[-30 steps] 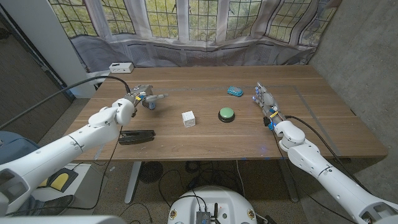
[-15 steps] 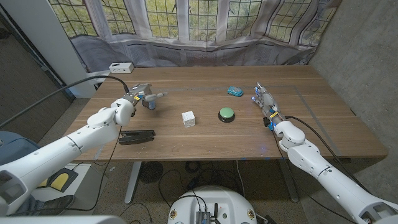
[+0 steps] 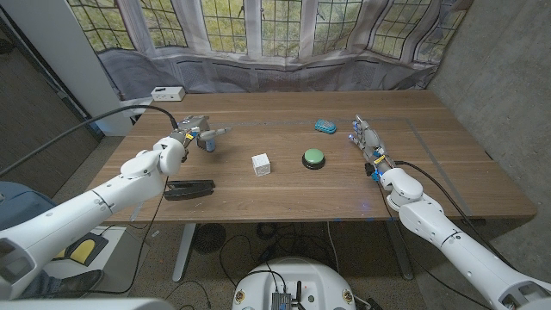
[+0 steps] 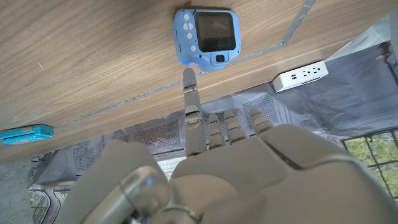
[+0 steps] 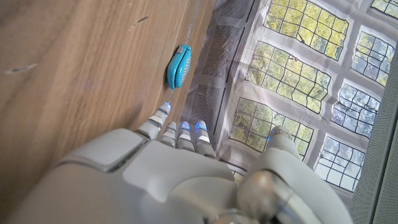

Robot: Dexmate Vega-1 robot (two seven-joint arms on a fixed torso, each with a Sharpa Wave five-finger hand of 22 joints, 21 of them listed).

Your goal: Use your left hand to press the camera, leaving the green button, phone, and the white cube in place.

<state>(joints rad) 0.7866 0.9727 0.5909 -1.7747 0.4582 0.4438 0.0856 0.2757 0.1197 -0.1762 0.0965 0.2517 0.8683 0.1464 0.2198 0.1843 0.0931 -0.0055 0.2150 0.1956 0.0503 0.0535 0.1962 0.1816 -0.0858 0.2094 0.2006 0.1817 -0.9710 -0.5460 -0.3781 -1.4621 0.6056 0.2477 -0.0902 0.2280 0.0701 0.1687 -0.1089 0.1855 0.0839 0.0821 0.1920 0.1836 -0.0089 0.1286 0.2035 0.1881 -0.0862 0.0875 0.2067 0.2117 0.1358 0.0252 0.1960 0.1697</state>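
Left hand (image 3: 191,131) sits in the upper left of the head view, one finger extended, the rest extended too, nothing gripped. In the left wrist view that fingertip (image 4: 188,77) is just short of the blue camera (image 4: 206,35); contact cannot be confirmed. Camera (image 3: 207,143) lies on the table (image 3: 284,194) right beside the hand. White cube (image 3: 261,164) is at frame centre, green button (image 3: 313,158) just right of it, teal phone (image 3: 325,126) above both. Right hand (image 3: 368,140) stands at right of centre, fingers extended, holding nothing. A black object (image 3: 188,189) lies lower left.
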